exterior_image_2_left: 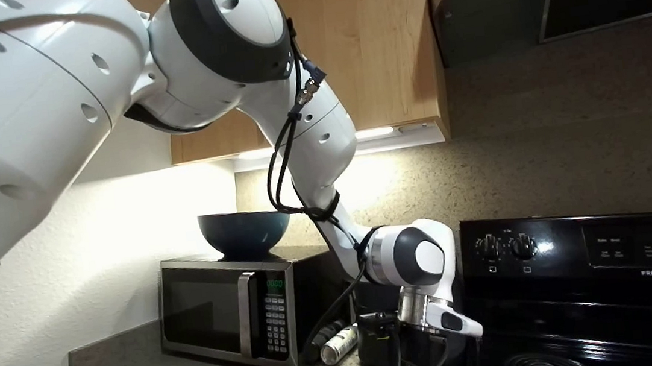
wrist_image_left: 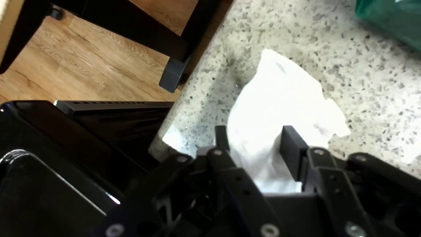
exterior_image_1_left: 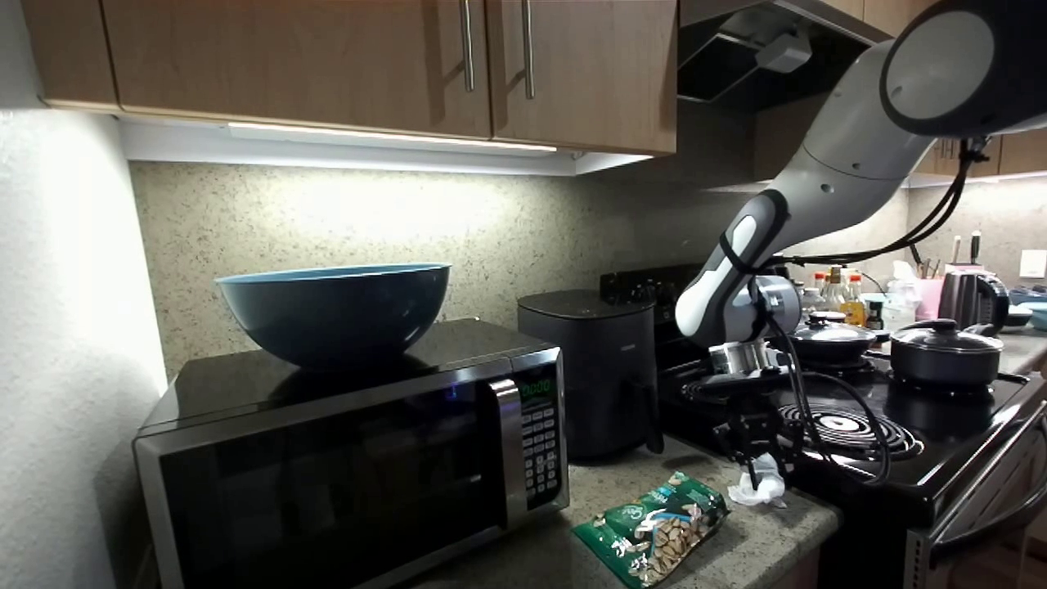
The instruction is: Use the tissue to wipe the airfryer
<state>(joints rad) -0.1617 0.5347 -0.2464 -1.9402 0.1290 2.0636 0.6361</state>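
Speckled kitchen counter [exterior_image_1_left: 769, 536], with a white tissue [wrist_image_left: 289, 98] in front of the airfryer [exterior_image_1_left: 589, 376]

The surface is pale, flecked with dark. Low over it, in front of the airfryer, the gripper [wrist_image_left: 253, 141] has its two black fingers [wrist_image_left: 294, 148] closing on the tissue, a crumpled wad whose loose end spreads past them; whether it touches the counter I cannot tell. Near it, also in front of the airfryer, lies a green patterned packet [exterior_image_1_left: 650, 528].

The airfryer stands upright, black and boxy, apart from the tissue. On one side of it is the wide steel-fronted microwave [exterior_image_1_left: 327, 483], with a blue bowl [exterior_image_1_left: 343, 323] resting on top; in an exterior view a can [exterior_image_2_left: 340, 345] lies between microwave and airfryer. On the airfryer's opposite side is the black stove [exterior_image_1_left: 957, 433], carrying a lidded pan [exterior_image_1_left: 818, 348] and a lidded pot [exterior_image_1_left: 945, 356]. Behind the airfryer rises the speckled backsplash [exterior_image_1_left: 572, 221], below wooden cabinets [exterior_image_1_left: 294, 65] with a lit strip [exterior_image_1_left: 393, 138] beneath them. Farthest from the airfryer, beyond the stove, stand bottles [exterior_image_1_left: 853, 312] and a grey kettle [exterior_image_1_left: 961, 303]
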